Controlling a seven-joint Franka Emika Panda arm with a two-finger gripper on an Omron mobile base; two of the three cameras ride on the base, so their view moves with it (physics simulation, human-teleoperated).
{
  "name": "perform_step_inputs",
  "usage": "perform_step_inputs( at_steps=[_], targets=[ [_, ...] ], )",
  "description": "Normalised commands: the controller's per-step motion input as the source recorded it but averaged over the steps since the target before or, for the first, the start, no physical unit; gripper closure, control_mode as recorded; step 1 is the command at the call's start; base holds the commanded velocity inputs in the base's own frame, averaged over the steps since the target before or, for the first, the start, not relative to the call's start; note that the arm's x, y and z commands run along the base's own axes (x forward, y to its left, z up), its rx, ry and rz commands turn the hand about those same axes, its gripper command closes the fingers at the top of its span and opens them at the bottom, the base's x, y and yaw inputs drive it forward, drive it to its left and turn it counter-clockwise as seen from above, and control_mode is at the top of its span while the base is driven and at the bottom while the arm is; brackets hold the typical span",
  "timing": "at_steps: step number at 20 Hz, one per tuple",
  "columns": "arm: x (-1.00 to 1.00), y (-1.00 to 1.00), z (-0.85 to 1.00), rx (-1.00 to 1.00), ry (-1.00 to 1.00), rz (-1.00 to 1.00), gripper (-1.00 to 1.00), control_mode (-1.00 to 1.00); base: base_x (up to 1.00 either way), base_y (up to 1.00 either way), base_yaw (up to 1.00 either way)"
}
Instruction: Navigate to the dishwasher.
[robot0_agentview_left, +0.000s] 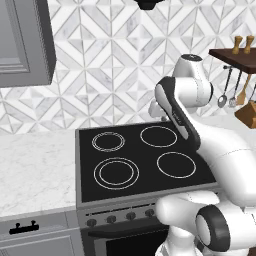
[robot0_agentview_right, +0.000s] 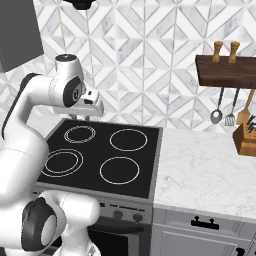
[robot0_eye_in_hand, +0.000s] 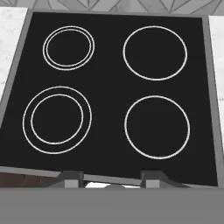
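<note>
The base faces the stove (robot0_agentview_left: 145, 160); the pincer (robot0_eye_in_hand: 112, 180) hangs over it, seemingly open and empty; a dishwasher needs approaching, not gripping.

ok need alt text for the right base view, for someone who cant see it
A white robot arm bends over a black four-burner cooktop, its gripper held above the back edge. To the right lies a marble counter with a knife block. Above it a wooden shelf carries hanging utensils against a patterned tile wall.

No legible text or labels anywhere.
</note>
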Motion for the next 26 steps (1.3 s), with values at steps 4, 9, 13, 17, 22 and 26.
perform_step_inputs(
  at_steps=[4,9,13,17,22,26],
  targets=[
    [-0.58,0.0,0.0,0.0,0.0,-0.01,-1.0,-1.0,0.0,0.0,0.0],
    [-1.0,-0.01,0.0,0.0,-0.01,-0.01,-1.0,-1.0,0.0,0.0,0.0],
    [-1.0,0.0,0.0,0.0,-0.05,0.0,-1.0,-1.0,0.0,0.0,0.0],
    [-0.99,0.0,0.04,0.0,0.0,0.0,-1.0,-1.0,0.0,0.0,0.0],
    [-0.38,-0.02,0.08,0.0,0.0,-0.05,-1.0,-1.0,0.0,0.0,0.0],
    [0.0,0.0,0.0,0.0,0.0,0.0,-1.0,-1.0,0.0,0.0,0.0]
  ],
)
